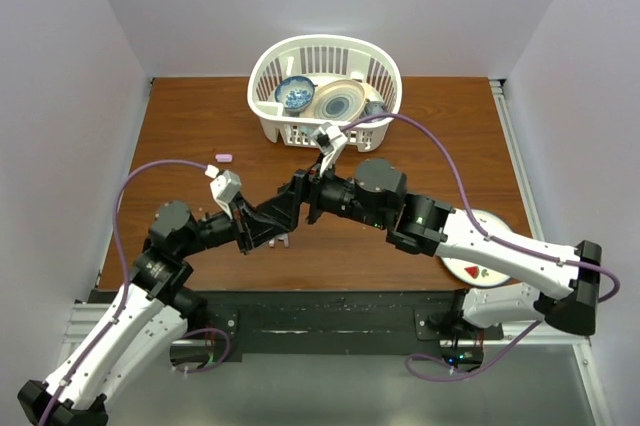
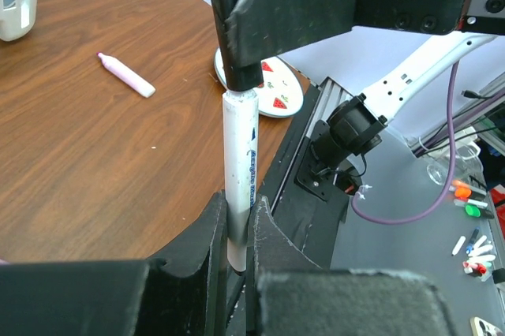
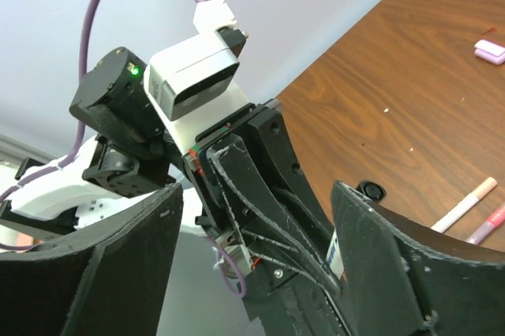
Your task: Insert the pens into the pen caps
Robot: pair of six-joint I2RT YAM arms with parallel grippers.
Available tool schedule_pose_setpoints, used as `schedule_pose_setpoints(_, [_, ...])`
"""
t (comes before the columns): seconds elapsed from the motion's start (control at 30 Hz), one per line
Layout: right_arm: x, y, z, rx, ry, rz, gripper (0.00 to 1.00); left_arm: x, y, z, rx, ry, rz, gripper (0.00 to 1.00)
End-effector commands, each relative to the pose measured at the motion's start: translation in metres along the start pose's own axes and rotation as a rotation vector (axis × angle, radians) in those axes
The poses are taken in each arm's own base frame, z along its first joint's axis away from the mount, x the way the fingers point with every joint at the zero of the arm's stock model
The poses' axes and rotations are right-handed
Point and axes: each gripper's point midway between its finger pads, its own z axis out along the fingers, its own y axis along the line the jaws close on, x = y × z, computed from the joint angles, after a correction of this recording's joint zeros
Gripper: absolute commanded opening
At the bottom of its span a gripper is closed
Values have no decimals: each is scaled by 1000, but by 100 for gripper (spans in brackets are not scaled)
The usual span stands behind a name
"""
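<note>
The left gripper [image 2: 238,222] pinches a white pen [image 2: 239,147] near one end, and the pen sticks straight out from between its fingers. A black cap [image 2: 237,52] sits on the pen's far end, just beside one finger of the right gripper [image 3: 256,194], whose jaws stand spread wide. A pink highlighter [image 2: 126,74] lies on the worktop [image 2: 95,162], well off to the left of the left gripper.

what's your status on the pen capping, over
left gripper shut on white pen, held upright. right gripper open, one finger by black cap on pen's top. pink highlighter lies well clear, nothing blocking.
</note>
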Motion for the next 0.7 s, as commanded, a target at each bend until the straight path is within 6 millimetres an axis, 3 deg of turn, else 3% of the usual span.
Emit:
schedule_pose_setpoints(0.0, [-9,4,5,-1,-6,-23,74,-20,-22,-4,77,-47,87,0])
schedule_pose_setpoints(0.17, [-15,0,3,27,-35,-21,69,-20,-22,-4,77,-47,86,0])
schedule_pose_setpoints(0.5, [-48,22,-10,-18,-103,-38,70,-21,-19,-4,61,-53,88,0])
schedule_pose_setpoints(0.67, [-52,-7,-15,143,-117,-74,70,-22,-19,-4,57,-56,92,0])
